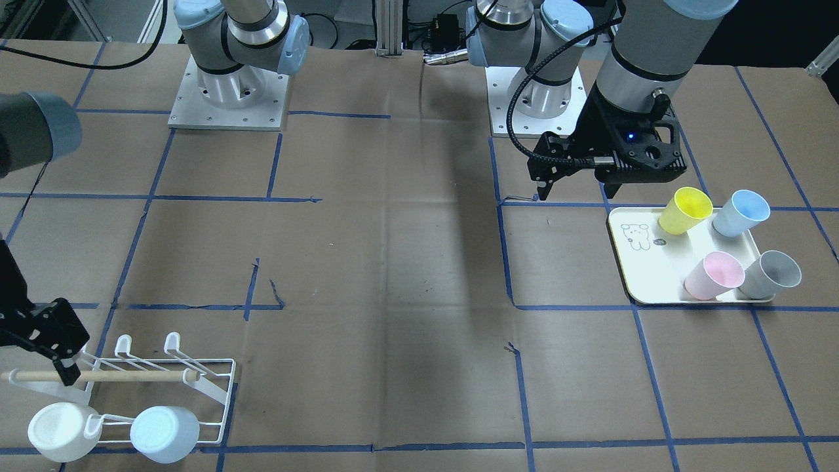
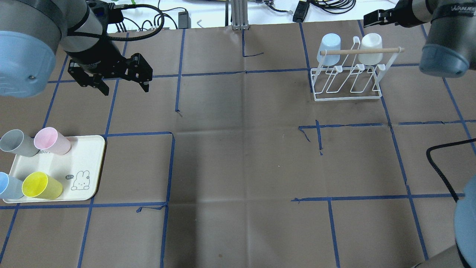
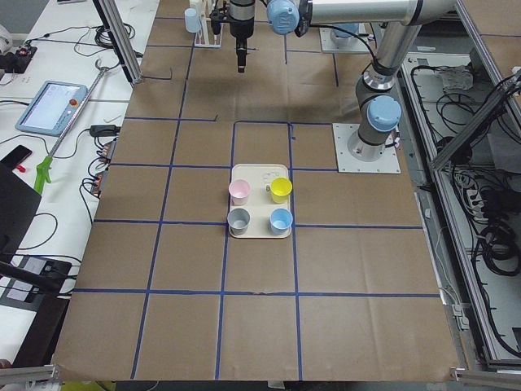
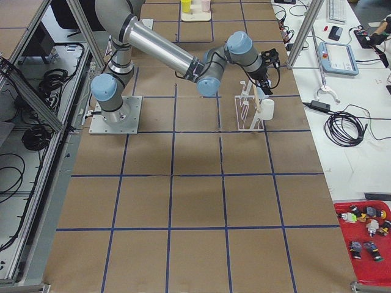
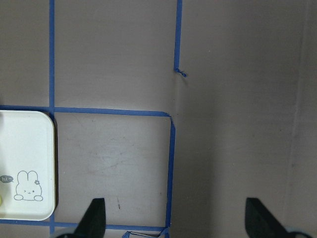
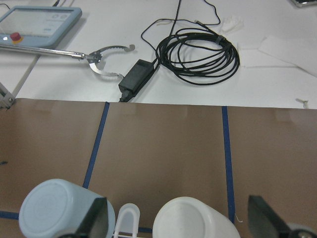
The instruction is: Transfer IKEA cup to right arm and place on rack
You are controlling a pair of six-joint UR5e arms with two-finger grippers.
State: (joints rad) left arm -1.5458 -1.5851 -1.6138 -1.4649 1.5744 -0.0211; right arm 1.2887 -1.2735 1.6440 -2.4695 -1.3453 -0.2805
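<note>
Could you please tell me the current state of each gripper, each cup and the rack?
left gripper: open, holding nothing.
right gripper: open, holding nothing, over the rack.
white cup: upside down on the rack.
pale-blue cup: upside down on the rack.
yellow cup: upright on the tray.
blue cup: upright on the tray.
pink cup: upright on the tray.
grey cup: upright on the tray.
rack: standing, some prongs free.

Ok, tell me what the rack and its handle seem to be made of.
The rack looks like white-coated metal wire: thin bent rods with a smooth, even finish. Its handle is apparently bare light wood: a pale tan, matte dowel.
</note>
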